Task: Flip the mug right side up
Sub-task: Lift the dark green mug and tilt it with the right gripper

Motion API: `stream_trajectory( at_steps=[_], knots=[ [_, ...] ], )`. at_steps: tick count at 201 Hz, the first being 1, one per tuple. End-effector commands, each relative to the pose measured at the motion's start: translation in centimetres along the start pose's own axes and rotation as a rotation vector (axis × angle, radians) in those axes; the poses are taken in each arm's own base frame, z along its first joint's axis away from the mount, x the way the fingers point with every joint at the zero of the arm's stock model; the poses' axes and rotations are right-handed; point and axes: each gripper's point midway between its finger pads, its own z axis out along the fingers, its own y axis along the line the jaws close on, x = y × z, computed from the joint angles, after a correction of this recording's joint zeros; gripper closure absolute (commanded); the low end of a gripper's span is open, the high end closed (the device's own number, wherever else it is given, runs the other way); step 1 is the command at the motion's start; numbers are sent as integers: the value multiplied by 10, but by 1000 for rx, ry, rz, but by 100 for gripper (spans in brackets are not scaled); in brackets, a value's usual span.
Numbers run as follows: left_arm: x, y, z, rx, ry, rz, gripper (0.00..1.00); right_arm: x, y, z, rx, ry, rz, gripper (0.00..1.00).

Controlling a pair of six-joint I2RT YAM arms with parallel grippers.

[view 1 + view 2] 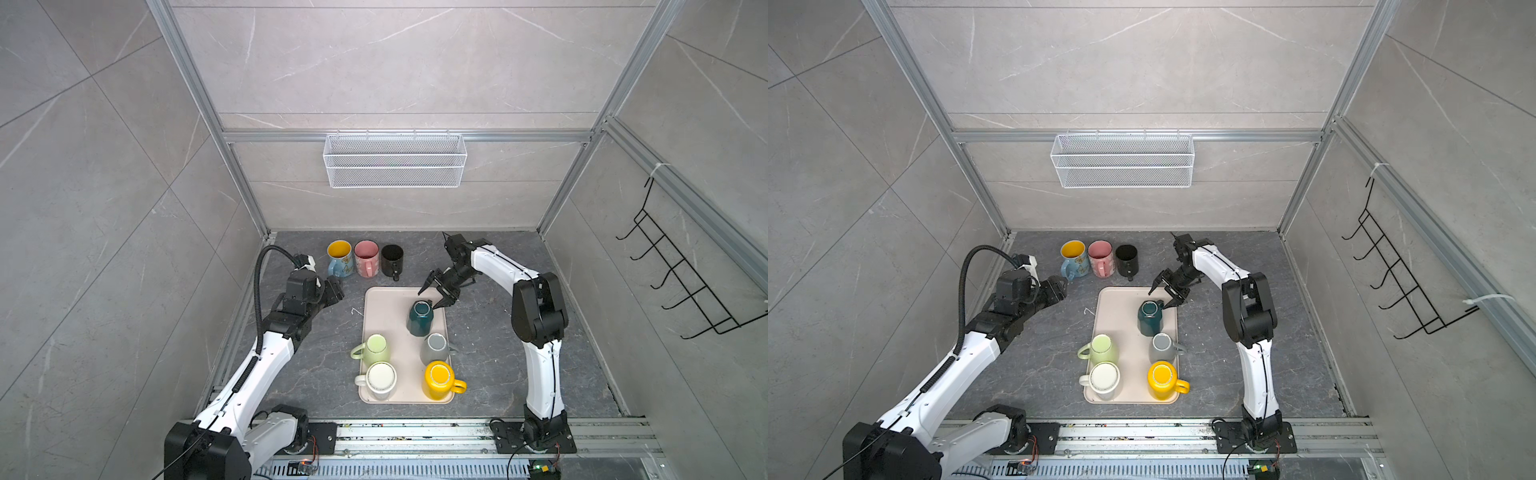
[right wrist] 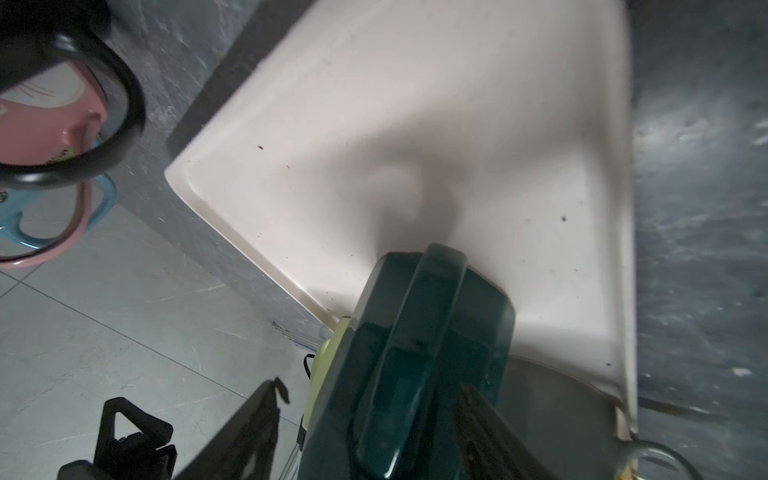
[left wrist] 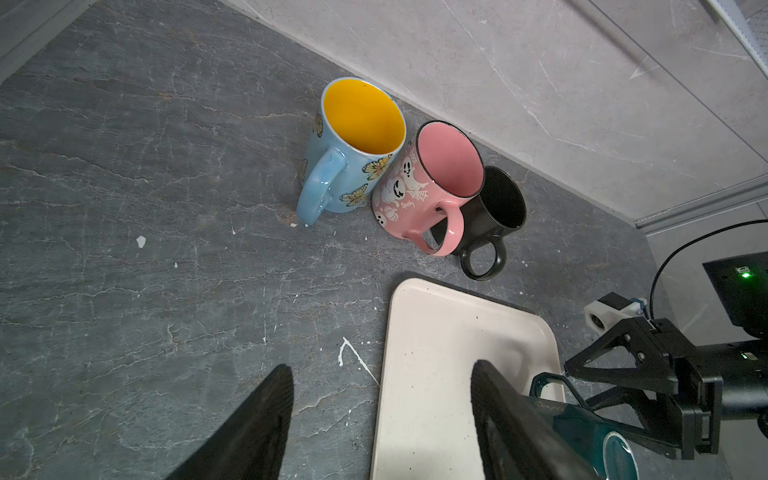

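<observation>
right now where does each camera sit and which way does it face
Top views: high at the front, looking down at the tray; left arm and right arm show.
Left wrist: behind the open left gripper, facing the butterfly mug, pink mug and black mug.
Right wrist: behind the open right gripper, close on the dark teal mug.
Shared: both wrist views show the tray and the dark teal mug.

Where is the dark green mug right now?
In both top views the dark teal-green ceramic mug stands upside down at the far right corner of the beige plastic tray, just behind the grey mug.
</observation>
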Motion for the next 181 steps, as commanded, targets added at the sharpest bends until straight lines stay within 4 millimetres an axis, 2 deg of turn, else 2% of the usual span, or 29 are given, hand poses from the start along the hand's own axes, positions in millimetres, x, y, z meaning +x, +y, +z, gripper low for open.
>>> stream_trajectory(
  at_steps=[1, 104, 138, 181],
  knots=[
    [-7, 2, -2, -11, -25, 18, 30, 4, -6, 6, 42, 30, -3, 32],
    [-4, 7, -3, -31, -24, 29, 30, 8, -12, 22, 62, 55, 4, 46],
    [-3, 8, -3, -34, -22, 32, 30, 7, -11, 25, 53, 52, 11, 57],
    [-3, 8, -3, -34, -22, 36, 30, 7, -11, 27, 45, 48, 17, 64]
  ],
)
